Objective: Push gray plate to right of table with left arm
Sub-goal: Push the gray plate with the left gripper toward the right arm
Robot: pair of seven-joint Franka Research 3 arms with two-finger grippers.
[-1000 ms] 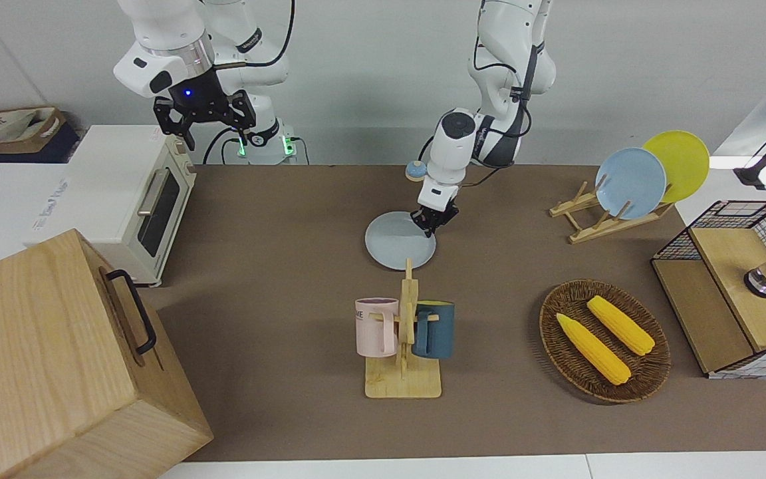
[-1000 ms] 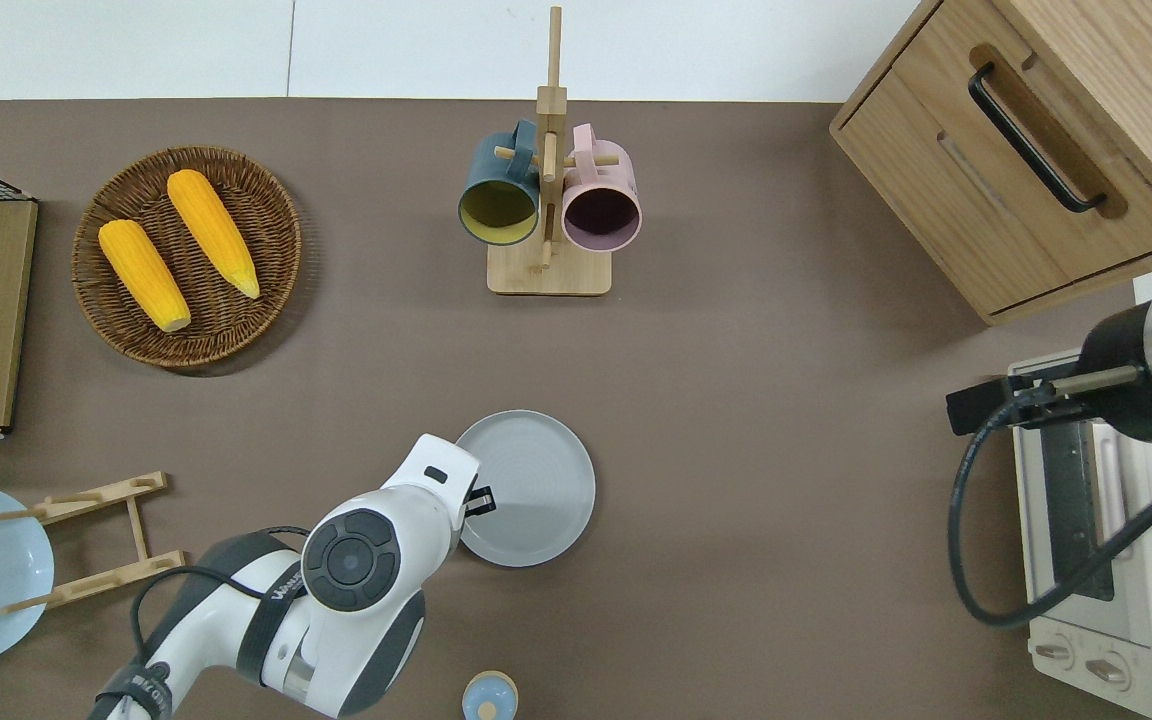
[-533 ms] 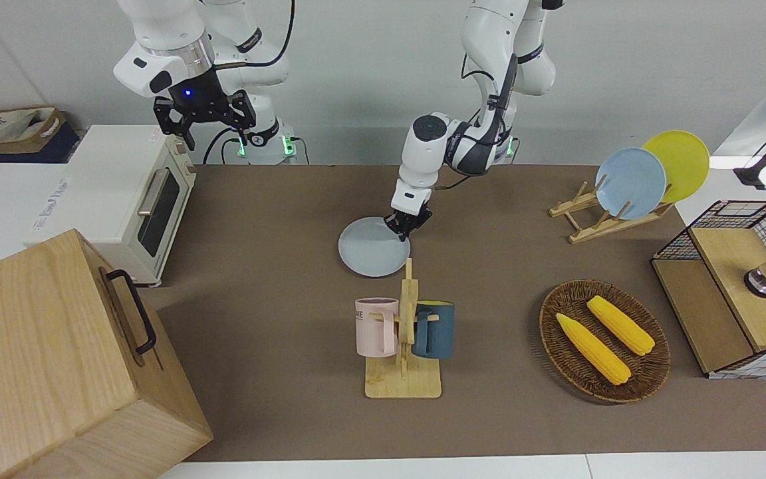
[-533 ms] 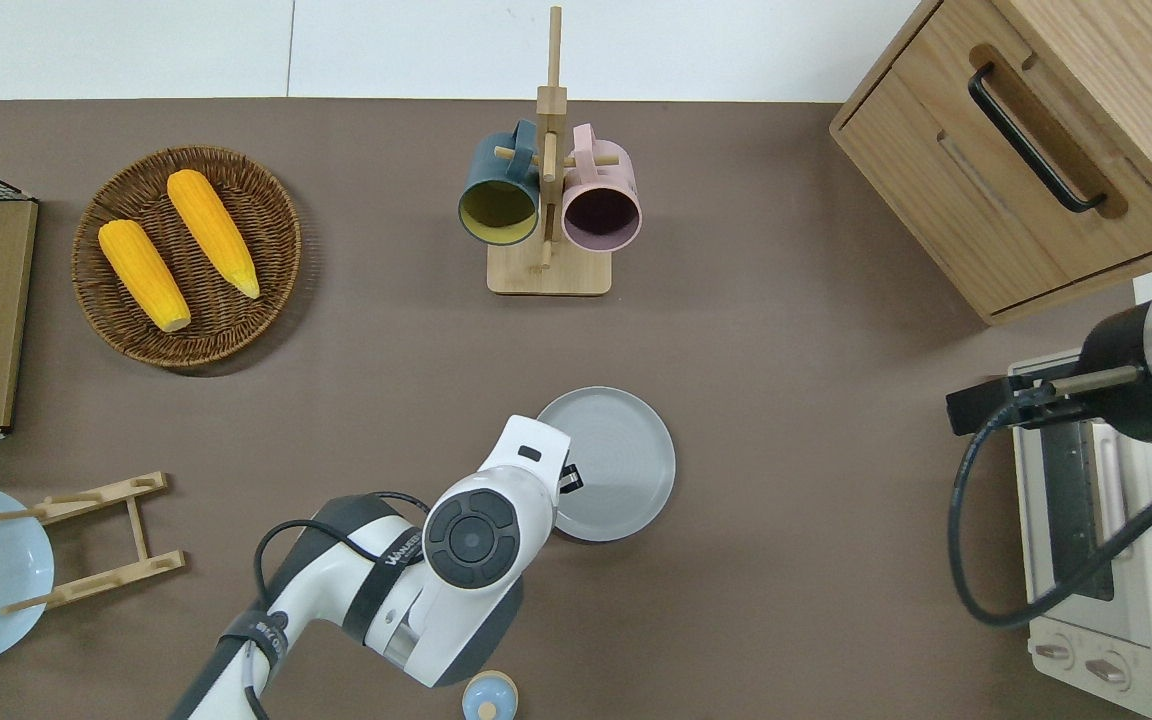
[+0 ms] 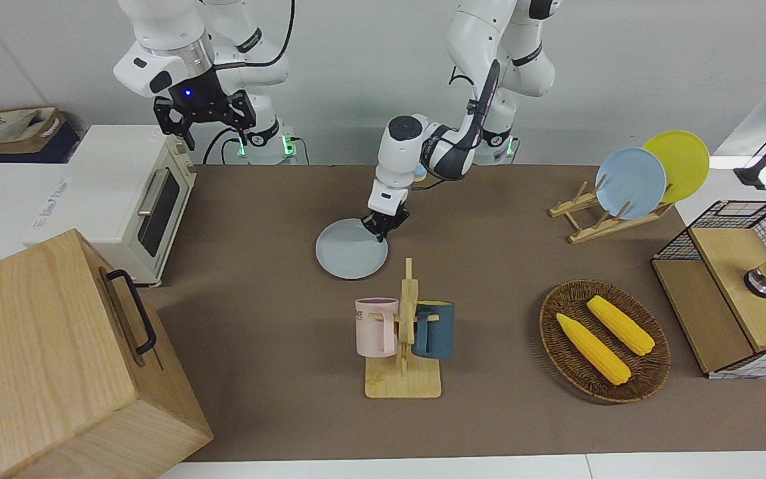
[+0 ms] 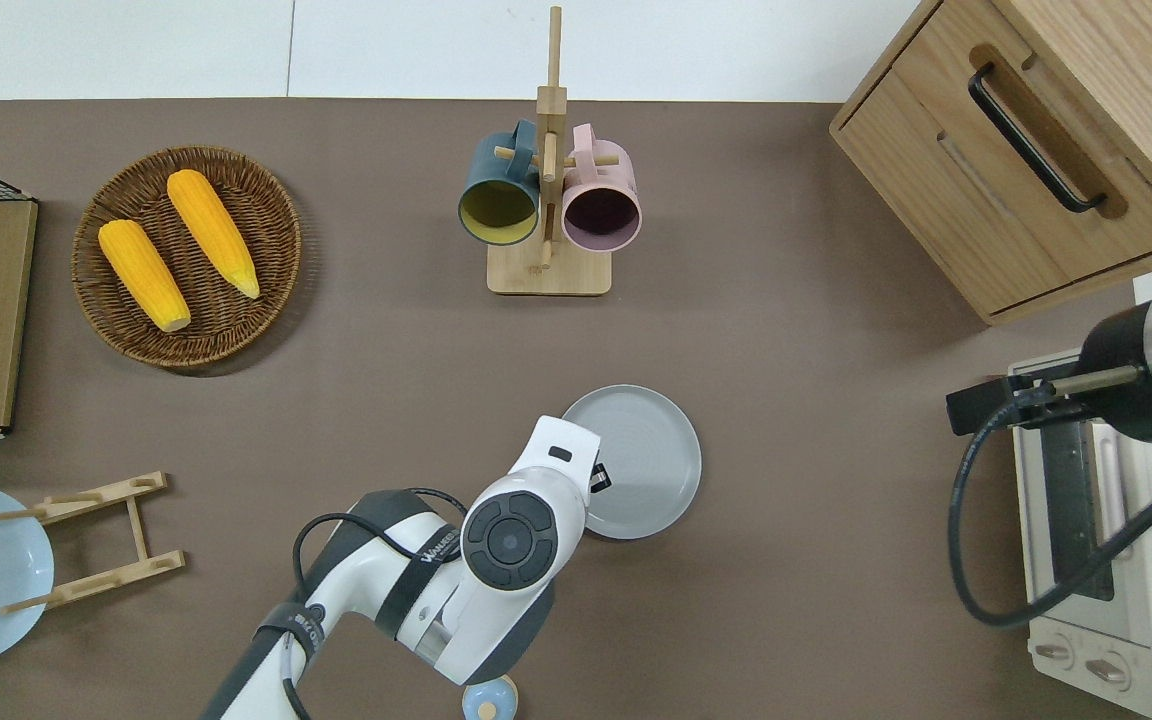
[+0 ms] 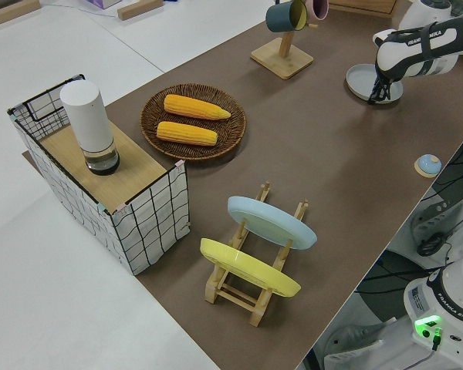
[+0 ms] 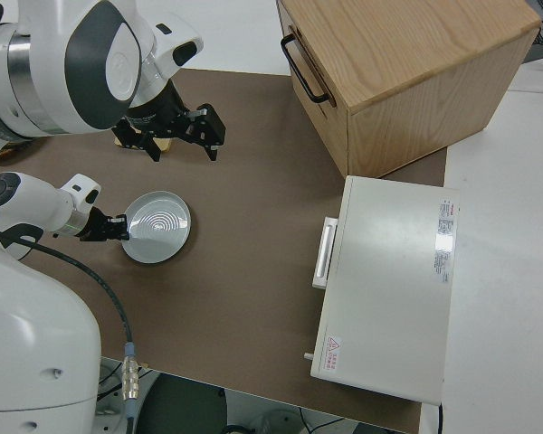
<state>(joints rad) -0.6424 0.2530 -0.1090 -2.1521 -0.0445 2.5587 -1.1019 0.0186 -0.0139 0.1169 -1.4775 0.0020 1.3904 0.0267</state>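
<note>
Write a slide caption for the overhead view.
Left arm's hand down on the gray plate, pushing it across the table; right arm parked.

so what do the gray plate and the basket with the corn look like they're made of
The gray plate looks like matte ceramic or hard plastic: smooth, evenly colored, with faint rings inside its raised rim. I can't tell which. The basket looks woven from dark brown wicker or rattan, its coiled, ribbed weave showing around the two corn cobs.

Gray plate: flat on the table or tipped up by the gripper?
Flat. The gray plate lies level on the table, its rim unlifted beside the left gripper.
</note>
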